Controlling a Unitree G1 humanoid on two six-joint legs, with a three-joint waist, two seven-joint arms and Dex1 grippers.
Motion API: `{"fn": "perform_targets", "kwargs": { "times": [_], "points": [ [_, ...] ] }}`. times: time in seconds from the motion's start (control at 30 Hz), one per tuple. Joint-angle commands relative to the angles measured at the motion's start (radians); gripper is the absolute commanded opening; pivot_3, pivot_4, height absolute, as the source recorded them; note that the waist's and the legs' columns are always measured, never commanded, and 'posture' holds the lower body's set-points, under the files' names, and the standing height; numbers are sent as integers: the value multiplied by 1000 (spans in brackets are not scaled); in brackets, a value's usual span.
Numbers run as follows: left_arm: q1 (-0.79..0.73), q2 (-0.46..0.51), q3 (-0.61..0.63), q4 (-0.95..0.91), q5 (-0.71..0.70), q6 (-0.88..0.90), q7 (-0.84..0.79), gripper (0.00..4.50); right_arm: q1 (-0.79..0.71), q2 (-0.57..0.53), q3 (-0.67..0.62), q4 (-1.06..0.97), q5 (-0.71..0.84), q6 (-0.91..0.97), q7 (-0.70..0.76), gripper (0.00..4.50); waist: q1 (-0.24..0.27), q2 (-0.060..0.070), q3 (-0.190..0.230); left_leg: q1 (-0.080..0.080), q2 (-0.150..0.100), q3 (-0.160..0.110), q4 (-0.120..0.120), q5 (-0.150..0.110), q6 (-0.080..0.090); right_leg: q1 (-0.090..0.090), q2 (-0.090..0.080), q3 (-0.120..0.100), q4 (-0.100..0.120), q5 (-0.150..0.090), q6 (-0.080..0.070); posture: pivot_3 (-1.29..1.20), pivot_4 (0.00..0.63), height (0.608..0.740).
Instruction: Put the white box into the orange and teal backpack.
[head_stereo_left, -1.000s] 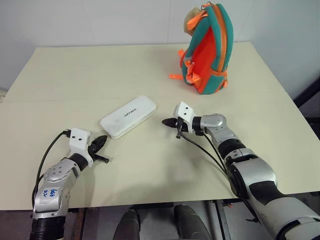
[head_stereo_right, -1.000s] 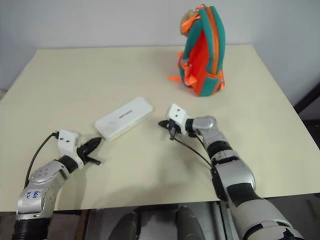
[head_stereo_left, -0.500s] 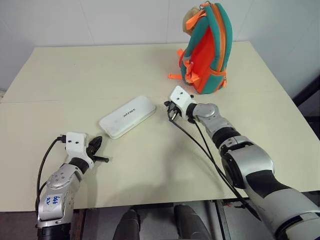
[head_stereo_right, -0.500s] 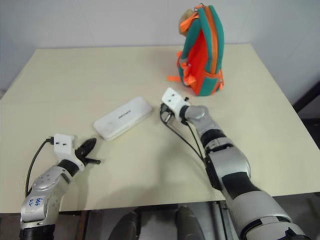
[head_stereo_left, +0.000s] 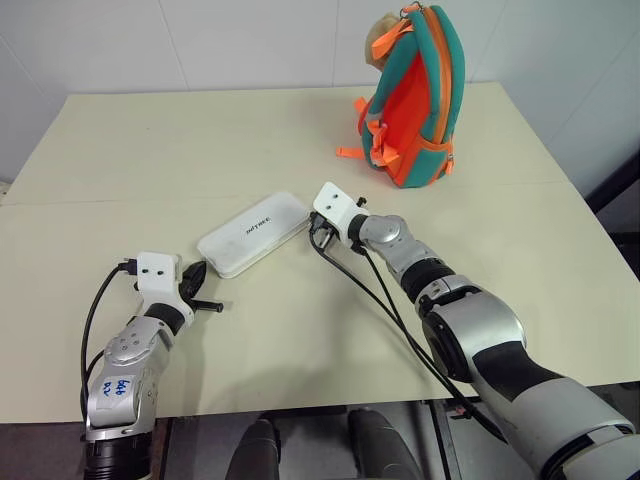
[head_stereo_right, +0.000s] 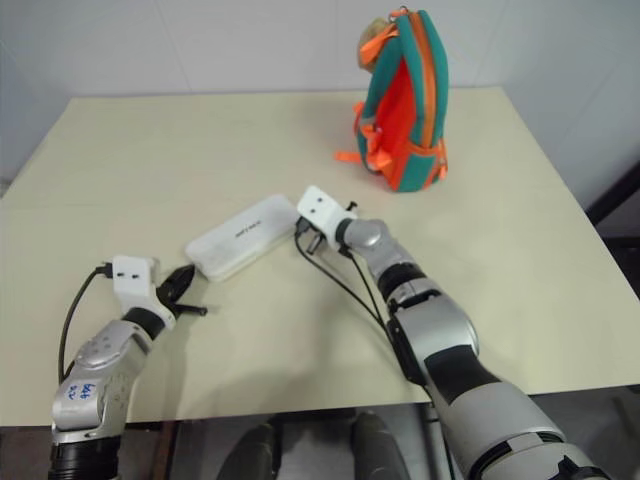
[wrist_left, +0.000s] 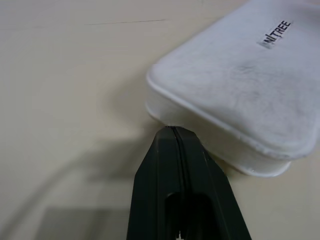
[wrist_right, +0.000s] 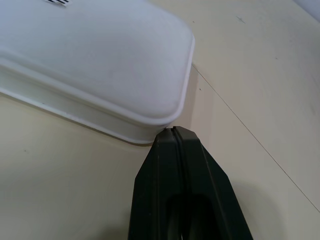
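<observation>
Here the white box (head_stereo_left: 254, 233) lies flat on the pale table (head_stereo_left: 150, 150), near its middle, set at a slant so that one short end points toward the orange and teal backpack (head_stereo_left: 415, 100) and the other toward the near left. The backpack stands upright well beyond the box, toward the table's far right edge, with a beige plush piece (head_stereo_left: 383, 30) at its top and orange straps (head_stereo_left: 372, 135) hanging on the side facing the box.

The left pincer (wrist_left: 174, 131) has its two black fingers pressed together, holding nothing; its tip sits at the box's near-left corner, low against the side wall, and seems to touch it, though the contact is hard to confirm. The right pincer (wrist_right: 173, 131) is likewise pressed shut and empty, its tip right at the box's opposite corner, the one nearer the backpack, just under the lid's rim. So the box lies between the two closed tips, one at each end. Dark lettering (wrist_left: 274, 34) shows on the lid.
</observation>
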Motion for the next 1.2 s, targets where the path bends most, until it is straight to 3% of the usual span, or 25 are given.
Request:
{"fn": "perform_targets", "kwargs": {
  "times": [0.03,0.23,0.47,0.77,1.0,1.2],
  "points": [
    [-9,-11,21,-28,-2,9,24,0,-16,12,-10,-17,10,-40,3,22,0,0,0,0,0,0,0,0,0,0,0,0,0,0,0,0,150,740],
    [-29,-14,26,2,-25,35,6,0,11,14,-74,-31,97,-92,210,22,0,0,0,0,0,0,0,0,0,0,0,0,0,0,0,0,150,740],
    [-30,51,38,41,-48,64,-79,0,74,5,-102,-58,171,-101,483,22,1,0,0,0,0,0,0,0,0,1,0,0,0,0,0,0,150,740],
    [-16,95,88,35,-42,32,-110,0,97,-24,-118,-89,209,-106,534,22,0,0,0,0,0,0,0,0,0,0,0,-1,0,0,0,0,150,740],
    [-44,126,124,62,-13,-102,-132,0,119,-40,-124,-115,238,-109,568,22,1,0,0,0,0,0,0,0,0,1,0,-1,-1,0,0,0,150,740],
    [-226,207,45,290,24,-163,-229,0,173,-56,-126,-201,291,-109,638,22,4,0,0,0,0,0,0,0,0,1,0,-1,-2,0,0,0,150,740]
  ]
}}
